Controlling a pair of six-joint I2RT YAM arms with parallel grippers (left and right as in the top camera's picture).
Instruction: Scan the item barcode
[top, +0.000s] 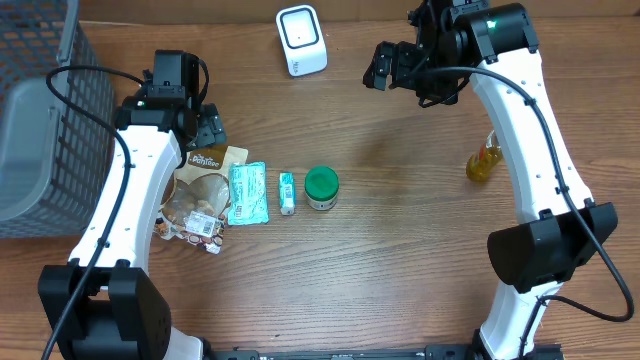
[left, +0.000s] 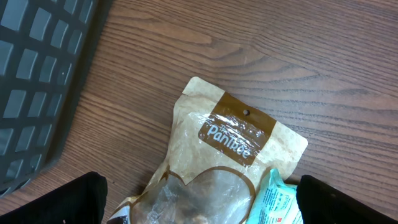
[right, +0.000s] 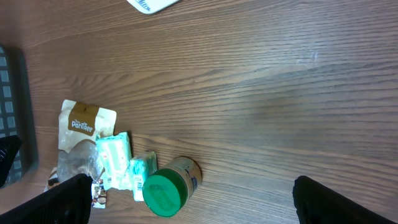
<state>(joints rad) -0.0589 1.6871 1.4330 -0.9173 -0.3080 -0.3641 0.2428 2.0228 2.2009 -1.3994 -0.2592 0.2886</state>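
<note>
we look down on a brown wood-grain table (top: 400, 270), with two white arms reaching in from the lower edge of the frame.

a dark grey mesh basket (top: 45, 120) fills the left edge, close beside the left arm, and a black cable loops across it. at right-centre stands a yellow bottle (top: 483, 160), partly hidden behind the right arm. nothing lies between the items and the white scanner (top: 301, 40), which sits at upper centre, well apart from them.

the items to scan lie in a row at centre-left. there is a brown pouch (top: 205, 185) printed "pantree", with a teal packet (top: 247, 193) overlapping its right edge. a smaller teal packet (top: 287, 192) lies just beside that, and a jar with a green lid (top: 321, 187) is at the right end.

the left gripper (top: 210, 128) hangs at left-centre, just over the pouch's top edge, its jaws spread wide and holding nothing. in the left wrist view the pouch sits between the two dark fingers, with the basket wall at the left of the frame. the right gripper (top: 382, 66) is at upper right, beside the scanner. it is also spread wide and empty, and in its wrist view the whole row shows at lower left.

bare wood runs from the row up to the scanner, across the lower centre, and over to the bottle.
</note>
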